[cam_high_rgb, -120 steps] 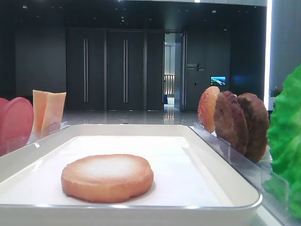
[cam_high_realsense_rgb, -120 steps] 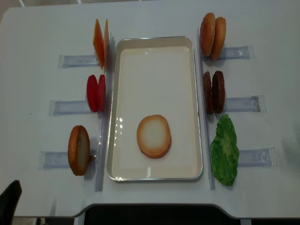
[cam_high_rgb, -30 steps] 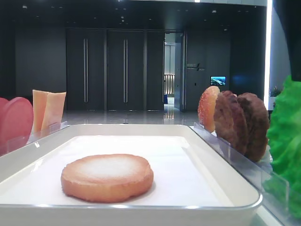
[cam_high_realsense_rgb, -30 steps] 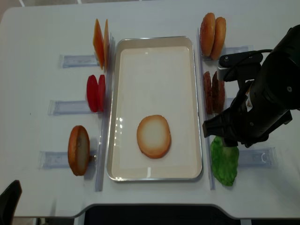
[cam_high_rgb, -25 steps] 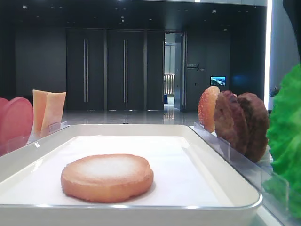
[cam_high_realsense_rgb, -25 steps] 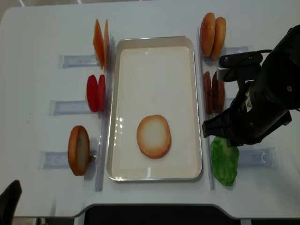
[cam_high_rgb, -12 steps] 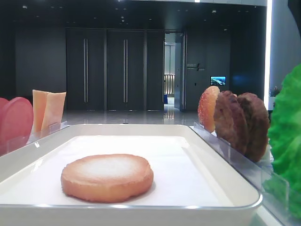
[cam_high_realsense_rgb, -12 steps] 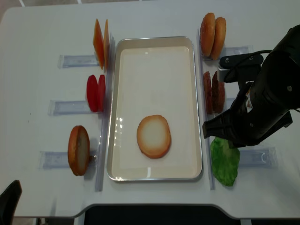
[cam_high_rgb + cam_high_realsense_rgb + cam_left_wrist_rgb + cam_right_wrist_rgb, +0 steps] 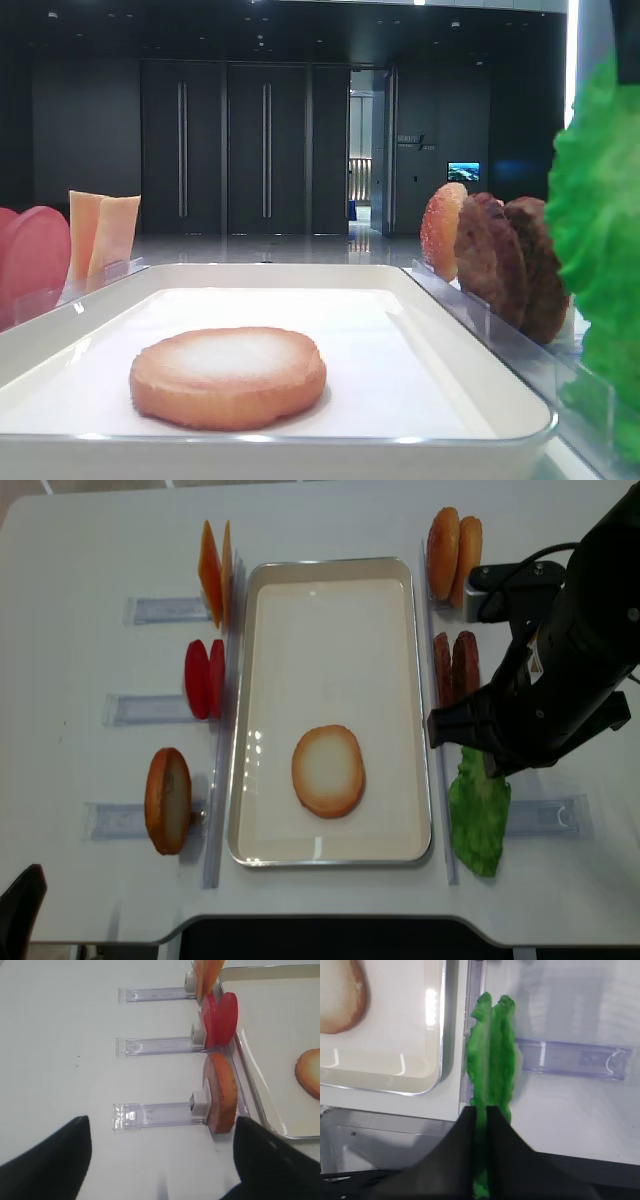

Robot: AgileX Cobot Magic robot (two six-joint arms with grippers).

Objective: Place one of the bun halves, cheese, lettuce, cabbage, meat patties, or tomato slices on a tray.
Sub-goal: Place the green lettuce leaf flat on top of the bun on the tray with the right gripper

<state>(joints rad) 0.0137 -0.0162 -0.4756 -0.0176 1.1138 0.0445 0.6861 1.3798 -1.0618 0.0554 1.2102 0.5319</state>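
green lettuce (image 9: 492,1060): I see it pinched edge-on between the right end effector (image 9: 481,1125) fingers, clamped shut on the leaf. In the overhead view it hangs just off the tray's right rim, beside the clear holder strip (image 9: 570,1059).
right arm (image 9: 560,650): black, over the right side of the tabletop (image 9: 90,540), above the lettuce and partly covering the patties.
left end effector (image 9: 160,1160): I only get two dark fingers at the bottom of its wrist view, set wide apart, nothing between them. Well apart from the food.
tray (image 9: 330,568): white, rounded corners, middle of the tabletop. Holds one bun half (image 9: 328,770), pale face up, lying flat near the front end.
cheese (image 9: 214,572): two slices standing on edge, left of the tray, far end.
tomato slices (image 9: 205,678): two red discs upright, left of the tray, mid row.
second bun half (image 9: 167,800): upright in its holder, left of the tray, near end.
bun pair (image 9: 453,554): two orange discs on edge, right of the tray, far end.
meat patties (image 9: 455,672): two dark brown discs on edge, right of the tray, mid row, just behind the lettuce.
low front view: lettuce fills the right edge, raised in front of the patties; I can't tell from here whether it touches the tabletop.
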